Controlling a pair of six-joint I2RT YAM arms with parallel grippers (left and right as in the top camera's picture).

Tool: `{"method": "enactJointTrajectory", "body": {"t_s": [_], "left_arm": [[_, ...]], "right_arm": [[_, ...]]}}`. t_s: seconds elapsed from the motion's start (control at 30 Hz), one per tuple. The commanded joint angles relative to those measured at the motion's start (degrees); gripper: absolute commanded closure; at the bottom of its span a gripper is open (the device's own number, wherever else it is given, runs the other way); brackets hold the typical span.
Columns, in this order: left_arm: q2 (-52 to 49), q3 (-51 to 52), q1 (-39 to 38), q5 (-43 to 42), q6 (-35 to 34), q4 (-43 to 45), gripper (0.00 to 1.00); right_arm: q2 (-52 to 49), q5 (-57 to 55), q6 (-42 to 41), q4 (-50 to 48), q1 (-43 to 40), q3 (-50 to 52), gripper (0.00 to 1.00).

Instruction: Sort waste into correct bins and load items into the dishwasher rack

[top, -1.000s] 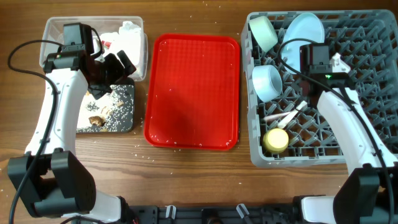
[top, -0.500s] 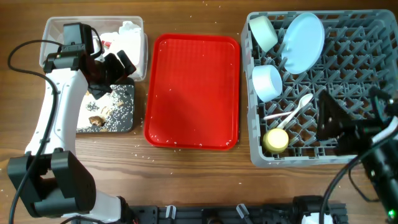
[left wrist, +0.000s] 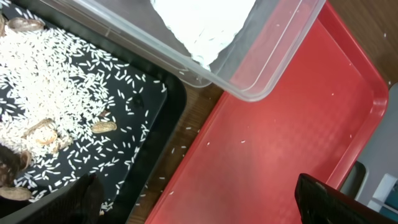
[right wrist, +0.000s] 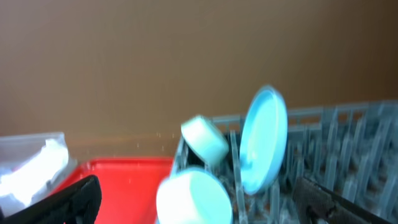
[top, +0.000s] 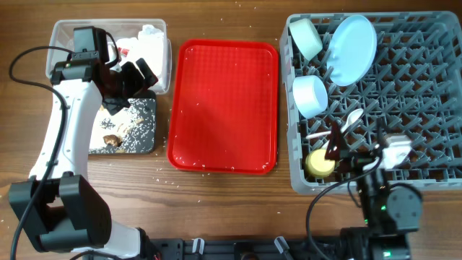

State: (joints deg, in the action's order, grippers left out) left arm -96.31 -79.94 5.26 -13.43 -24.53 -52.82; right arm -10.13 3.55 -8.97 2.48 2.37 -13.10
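Observation:
The grey dishwasher rack (top: 426, 94) holds the pale blue plate (top: 354, 49), two bowls (top: 307, 37) (top: 312, 95), the yellow cup (top: 320, 163) and the white spoon and fork (top: 336, 131). White napkins (top: 144, 47) and a red wrapper (top: 124, 51) lie in the clear tub (top: 65, 32). Brown scraps (top: 110, 139) and rice lie in the black tray (top: 141, 133). My left gripper (top: 126, 79) is open and empty over the tub's front edge, and shows in the left wrist view (left wrist: 199, 199). My right gripper (top: 354, 155) is open and empty above the rack, facing the plate (right wrist: 264, 140).
The flat red serving tray (top: 224, 105) lies between the bins and the rack, with only a few rice grains on it. More grains are scattered on the wooden table around it. The right arm's base sits at the front edge below the rack.
The right arm has risen above the rack and tilted its gripper up. The left arm has not moved.

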Motion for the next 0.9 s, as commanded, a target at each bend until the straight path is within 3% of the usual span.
{"method": "enactJointTrajectory", "body": {"t_s": [0.0, 0.17, 0.6, 0.67, 0.7, 0.77, 0.87], "left_arm": [[0.3, -0.9, 0.0, -0.2, 0.1, 0.0, 0.0], [0.3, -0.9, 0.0, -0.2, 0.1, 0.0, 0.0], [0.7, -0.9, 0.0, 0.3, 0.6, 0.1, 0.0], [3.9, -0.9, 0.2, 12.2, 3.3, -0.9, 0.0], [6.0, -0.5, 0.2, 14.3, 3.3, -1.3, 0.0], [13.2, 5.7, 0.1, 12.2, 3.3, 4.3, 0.0], [33.4, 30.0, 0.1, 6.0, 4.8, 25.9, 0.0]], "right_arm": [[8.3, -0.5, -1.9, -2.5, 0.2, 8.3, 0.0], [9.9, -0.5, -1.8, -2.6, 0.2, 13.0, 0.0], [9.3, -0.5, -1.7, -2.6, 0.3, 12.8, 0.0], [9.3, -0.5, -1.7, -2.6, 0.3, 12.8, 0.0], [9.3, -0.5, -1.7, -2.6, 0.3, 12.8, 0.0], [9.3, -0.5, -1.7, -2.6, 0.3, 12.8, 0.0], [9.3, -0.5, -1.7, -2.6, 0.3, 12.8, 0.0]]}}
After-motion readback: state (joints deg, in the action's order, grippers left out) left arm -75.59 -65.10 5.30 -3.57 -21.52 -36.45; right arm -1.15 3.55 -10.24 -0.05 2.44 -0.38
